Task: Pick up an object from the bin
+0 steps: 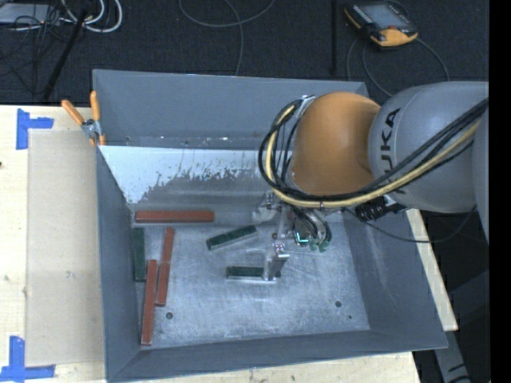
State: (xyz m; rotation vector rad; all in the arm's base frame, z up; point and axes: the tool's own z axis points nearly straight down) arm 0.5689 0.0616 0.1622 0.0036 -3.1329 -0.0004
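Camera view has the hand (276,263) low over the middle of the bin (200,118), its tip right at the 3 o'clock end of a short dark green bar (244,274). Open or closed, I can't tell. A second green bar (231,237) lies near, at 11 o'clock. Best bet, I'd say: centre across the short bar's narrow width, squeeze, lift straight up.

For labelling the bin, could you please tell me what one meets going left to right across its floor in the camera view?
Dark green bar by the left wall, long brown bar in the lower-left corner, second upright brown bar, tilted dark green bar mid-bin, pincer.
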